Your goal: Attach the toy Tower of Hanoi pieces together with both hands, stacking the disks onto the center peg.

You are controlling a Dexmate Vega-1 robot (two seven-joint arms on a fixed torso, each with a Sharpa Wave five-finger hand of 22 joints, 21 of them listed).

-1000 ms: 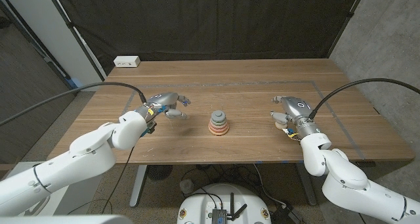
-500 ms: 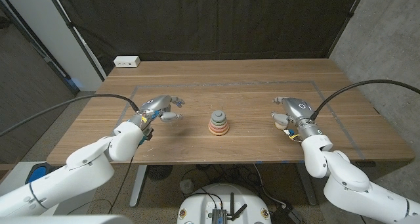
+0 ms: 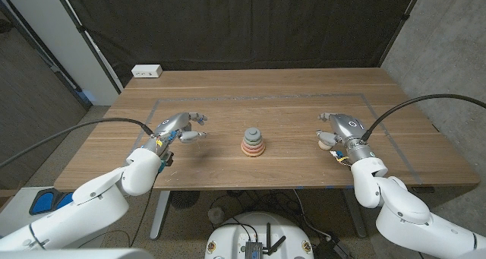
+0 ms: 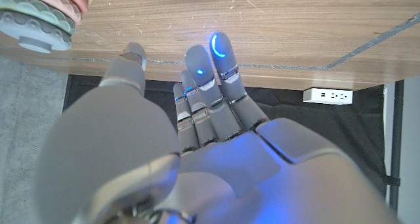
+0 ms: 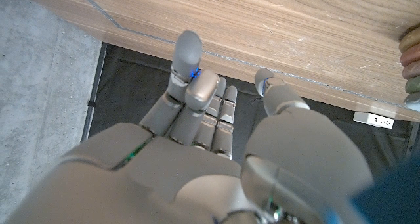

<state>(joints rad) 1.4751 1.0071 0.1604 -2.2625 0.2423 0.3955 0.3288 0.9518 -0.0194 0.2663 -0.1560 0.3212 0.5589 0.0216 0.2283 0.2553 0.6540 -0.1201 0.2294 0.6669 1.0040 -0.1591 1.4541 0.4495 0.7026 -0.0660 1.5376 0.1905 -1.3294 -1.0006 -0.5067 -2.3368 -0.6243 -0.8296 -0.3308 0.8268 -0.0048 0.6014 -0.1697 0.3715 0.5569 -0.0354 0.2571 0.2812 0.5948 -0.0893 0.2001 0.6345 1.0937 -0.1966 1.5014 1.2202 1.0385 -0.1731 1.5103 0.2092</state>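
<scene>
Pastel stacked disks (image 3: 253, 141) look light, rigid, best pinched at rims; left hand (image 3: 180, 127) and right hand (image 3: 336, 130) spread, empty.

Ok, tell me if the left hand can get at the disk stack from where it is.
Probably yes: bare table lies between the open left hand and the disk stack.

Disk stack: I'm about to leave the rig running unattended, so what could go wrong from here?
The disk stack stands free in mid-table, nothing bracing it; a sideways brush from the left hand could slide or tip it. Both hands hold nothing, and the right hand sits far off to the side, so a reach from there may arrive off-centre and knock the small top disk off.
</scene>
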